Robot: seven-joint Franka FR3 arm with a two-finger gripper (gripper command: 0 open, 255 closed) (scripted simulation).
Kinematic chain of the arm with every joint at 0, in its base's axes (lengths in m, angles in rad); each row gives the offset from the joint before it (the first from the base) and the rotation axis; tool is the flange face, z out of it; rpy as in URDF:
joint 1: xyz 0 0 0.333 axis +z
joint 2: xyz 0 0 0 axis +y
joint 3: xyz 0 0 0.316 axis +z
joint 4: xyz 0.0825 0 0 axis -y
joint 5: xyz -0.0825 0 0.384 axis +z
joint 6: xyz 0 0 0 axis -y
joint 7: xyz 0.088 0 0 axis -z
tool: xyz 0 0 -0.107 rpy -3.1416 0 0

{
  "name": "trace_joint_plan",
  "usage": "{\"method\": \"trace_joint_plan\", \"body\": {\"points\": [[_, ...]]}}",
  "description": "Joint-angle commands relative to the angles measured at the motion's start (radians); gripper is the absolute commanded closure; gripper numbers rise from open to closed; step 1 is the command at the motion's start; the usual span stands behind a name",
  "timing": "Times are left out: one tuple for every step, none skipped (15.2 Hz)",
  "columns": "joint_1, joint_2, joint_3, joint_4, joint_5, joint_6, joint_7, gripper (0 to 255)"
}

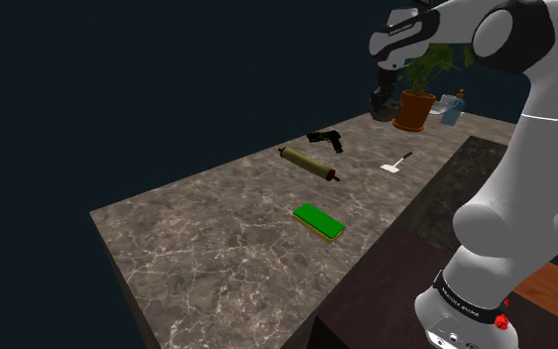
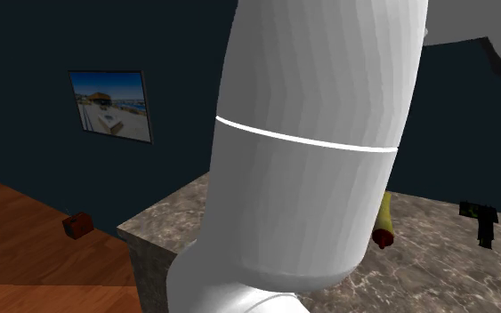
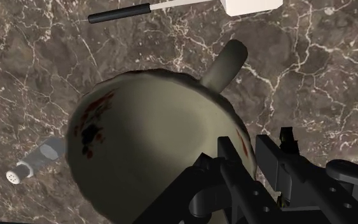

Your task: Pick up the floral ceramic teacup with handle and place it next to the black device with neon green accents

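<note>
The teacup (image 3: 145, 140) is pale with red and dark floral marks, its handle (image 3: 225, 63) pointing away from the hand. My gripper (image 3: 255, 147) is shut on the cup's rim, one finger inside and one outside. In the shoulder view the gripper (image 1: 384, 101) hangs above the far end of the marble counter, beside the potted plant. The black device with green accents (image 1: 328, 139) lies on the counter nearer the camera than the gripper. The same device (image 2: 482, 220) sits at the second exterior view's right edge.
A rolling pin (image 1: 308, 165), a green sponge (image 1: 319, 220) and a white spatula with a black handle (image 1: 397, 164) lie on the counter (image 1: 207, 238). A potted plant (image 1: 415, 107) and a blue bottle (image 1: 452, 107) stand at the far end. A small shaker (image 3: 34, 162) lies left of the cup in the wrist view.
</note>
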Motion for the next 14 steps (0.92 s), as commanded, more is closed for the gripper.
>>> {"method": "trace_joint_plan", "body": {"points": [[-0.027, 0.053, -0.013, 0.071, 0.021, -0.013, -0.047, 255], [-0.041, 0.081, -0.018, 0.109, 0.032, -0.021, -0.069, 255], [-0.056, 0.11, -0.023, 0.149, 0.043, -0.031, -0.09, 255], [-0.063, 0.124, -0.025, 0.168, 0.048, -0.035, -0.1, 255], [-0.063, 0.125, -0.025, 0.156, 0.047, -0.022, -0.099, 255], [-0.063, 0.125, -0.024, 0.143, 0.047, -0.009, -0.098, 255], [-0.063, 0.126, -0.024, 0.131, 0.047, 0.004, -0.097, 255], [-0.063, 0.128, -0.024, 0.119, 0.047, 0.017, -0.096, 255], [-0.063, 0.129, -0.024, 0.109, 0.047, 0.029, -0.095, 255], [-0.063, 0.131, -0.024, 0.098, 0.046, 0.042, -0.094, 255], [-0.063, 0.133, -0.024, 0.087, 0.046, 0.055, -0.093, 255], [-0.063, 0.135, -0.024, 0.077, 0.046, 0.067, -0.092, 255], [-0.063, 0.138, -0.024, 0.066, 0.046, 0.08, -0.091, 255], [-0.063, 0.14, -0.023, 0.057, 0.046, 0.092, -0.09, 255]]}}
